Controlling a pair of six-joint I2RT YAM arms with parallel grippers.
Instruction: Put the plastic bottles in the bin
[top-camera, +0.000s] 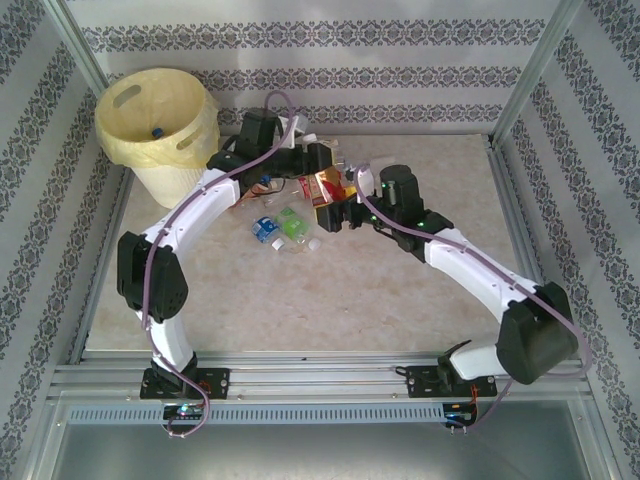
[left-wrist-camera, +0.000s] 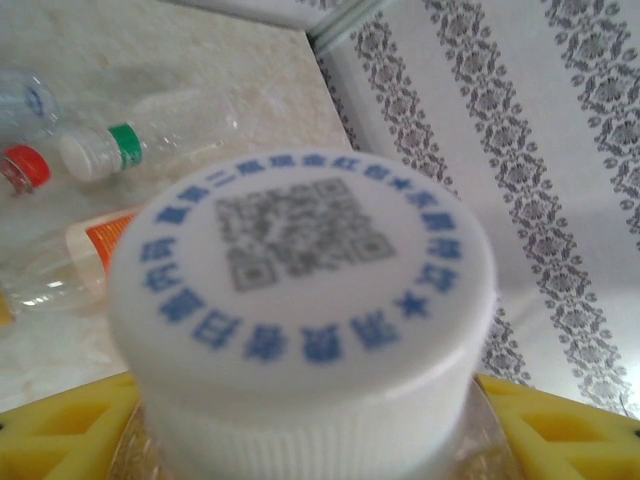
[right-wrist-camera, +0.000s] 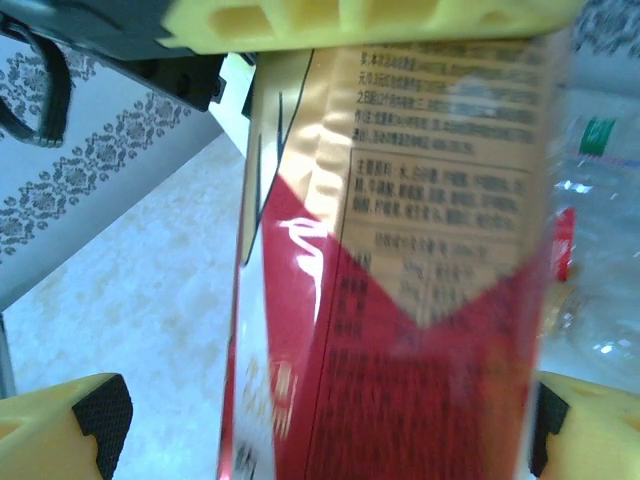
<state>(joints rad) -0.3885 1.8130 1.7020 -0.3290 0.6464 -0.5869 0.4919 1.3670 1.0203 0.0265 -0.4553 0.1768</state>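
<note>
L hand (left-wrist-camera: 310, 440) is grasping the red-gold-label bottle (right-wrist-camera: 400, 300) up by its white cap (left-wrist-camera: 300, 290). Yellow fingers (left-wrist-camera: 60, 430) sit either side under the cap. R hand (right-wrist-camera: 320, 430) is released: its fingers (right-wrist-camera: 70, 425) are spread wide w/ a clear gap on the label's left side, so no squeeze. My read is it's one bottle hanging btw both hands, mid-counter. It's off the surface.

Step (judgement): L takes it to the bin (top-camera: 168, 182), which sits off to L hand's left, well apart.

To do it well:
- R backs straight out first, staying wide, so the pads don't drag the label.
- L then lifts, swings left and clears the rim.
- Let go over the middle of the yellow liner (top-camera: 125, 135), not over the edge.
- Keep the grip firm but not crushing; thin plastic prob squashes + slips.
- Mind the cable loop (top-camera: 285, 100) above L wrist.
- Stay high enough not to sweep the loose ones on the hands' near side: blue-label bottle (top-camera: 265, 228), green-label bottle (top-camera: 292, 226).
- More lie flat past L hand: green-band bottle (left-wrist-camera: 130, 145), red-cap bottle (left-wrist-camera: 22, 165), orange-label bottle (left-wrist-camera: 95, 240).

Surface: the counter (top-camera: 350, 300) is a beige marbled slab, flat, matte.

Room: a booth w/ striped patterned wall panels (top-camera: 330, 40) and alu posts (top-camera: 528, 85). A metal rail (top-camera: 320, 372) runs along the near edge at the arm bases.
</note>
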